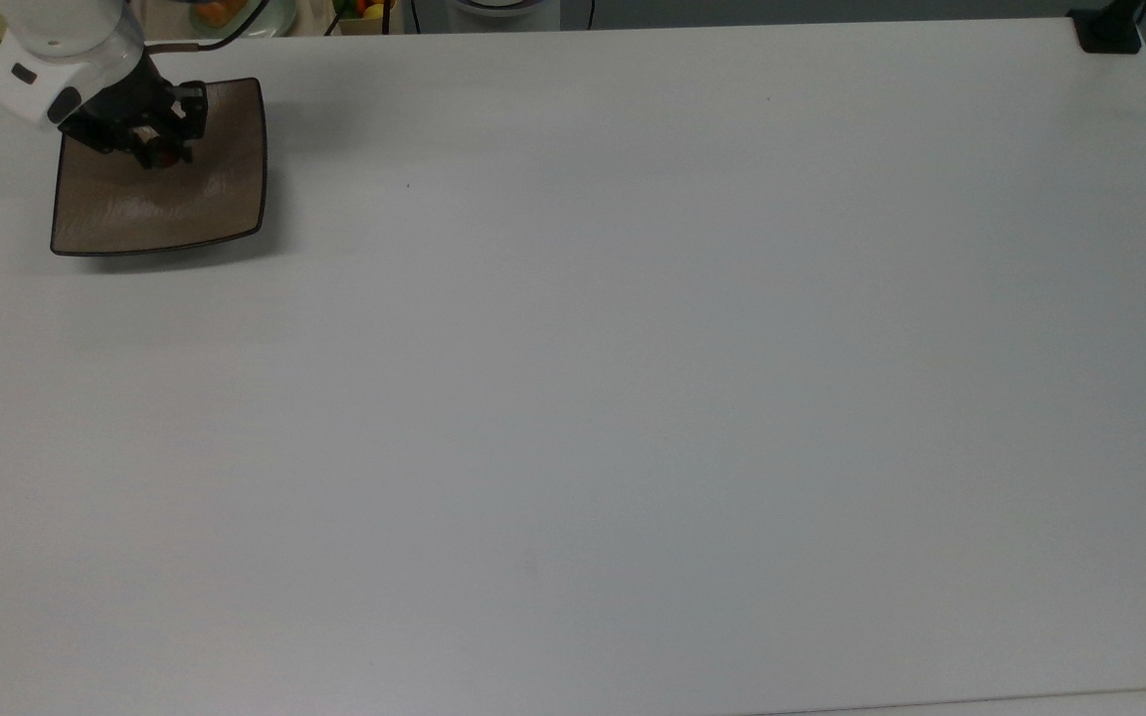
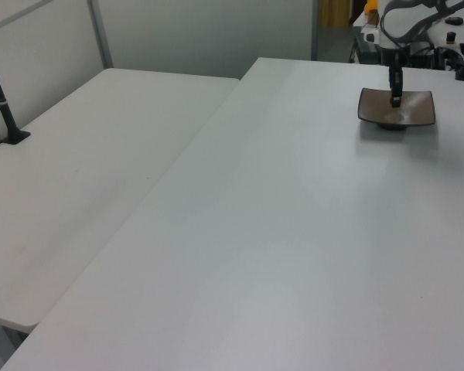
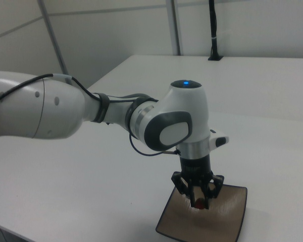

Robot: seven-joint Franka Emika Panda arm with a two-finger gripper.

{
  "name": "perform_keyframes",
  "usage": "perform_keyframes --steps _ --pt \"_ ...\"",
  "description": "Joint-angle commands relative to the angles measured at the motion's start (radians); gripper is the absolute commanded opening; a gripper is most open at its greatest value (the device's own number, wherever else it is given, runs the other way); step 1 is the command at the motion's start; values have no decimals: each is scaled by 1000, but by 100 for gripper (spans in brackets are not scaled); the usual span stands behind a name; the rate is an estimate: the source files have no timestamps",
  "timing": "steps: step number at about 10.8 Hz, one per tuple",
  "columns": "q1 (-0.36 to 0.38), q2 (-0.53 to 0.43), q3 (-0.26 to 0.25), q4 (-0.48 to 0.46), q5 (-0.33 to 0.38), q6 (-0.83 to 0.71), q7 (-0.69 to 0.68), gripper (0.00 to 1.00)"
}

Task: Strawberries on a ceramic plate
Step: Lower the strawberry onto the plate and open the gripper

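We hold the strawberry (image 1: 163, 157) clamped in the hand (image 1: 157, 154) above the ceramic plate (image 1: 205, 199). Transport looks complete; lowering, release and retreat remain.

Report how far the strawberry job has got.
Done: the strawberry is picked up and carried over the brown plate. In hand: the gripper holds it above the plate's middle, jaws closed on it. Left: lower it, release it, pull away.
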Motion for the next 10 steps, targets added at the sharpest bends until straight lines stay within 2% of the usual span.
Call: perform_keyframes --steps 1,2,3,4,5,6,8,10 --pt "0 -25 -11 -84 -11 138 -25 15" --pt "0 -11 -11 -90 -11 164 -25 16" --pt "0 -8 -10 -89 -11 164 -25 22" --pt "0 -5 -9 -89 -7 162 -25 53" --pt "1 -5 -9 -87 -5 161 -19 93" --pt "4 -6 -9 -85 -2 158 -11 100" --pt "16 -15 -9 -76 1 150 4 100" --pt "45 -54 0 -37 2 94 99 100"
